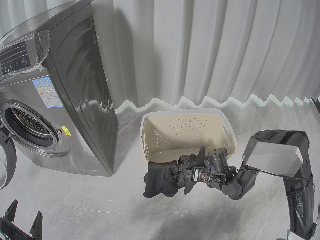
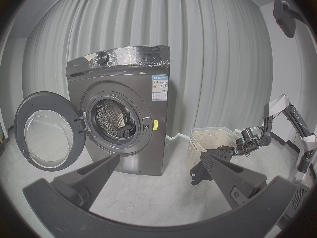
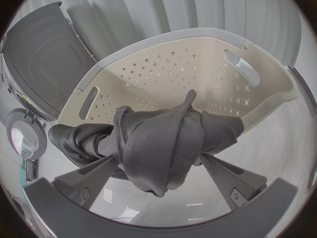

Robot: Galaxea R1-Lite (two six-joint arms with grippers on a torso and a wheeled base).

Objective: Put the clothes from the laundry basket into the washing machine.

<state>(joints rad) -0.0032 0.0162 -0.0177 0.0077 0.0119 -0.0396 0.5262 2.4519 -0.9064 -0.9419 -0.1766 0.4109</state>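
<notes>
A cream laundry basket (image 1: 186, 114) stands on the floor right of the grey washing machine (image 1: 80, 84). My right gripper (image 1: 188, 174) is open around a dark grey garment (image 1: 165, 177), draped over the basket's near rim and hanging down its left front corner. In the right wrist view the garment (image 3: 158, 142) bunches between the fingers (image 3: 99, 172), with the basket (image 3: 185, 70) behind. The washer's door (image 2: 46, 133) stands open, and a dark item (image 2: 127, 131) lies inside the drum (image 2: 114, 118). My left gripper (image 1: 23, 219) sits open, low at the near left.
White curtains (image 1: 206, 40) hang behind the basket and washer. The open door (image 1: 6, 157) swings out at the far left. Bare grey floor (image 1: 100, 200) lies between basket, washer and left gripper.
</notes>
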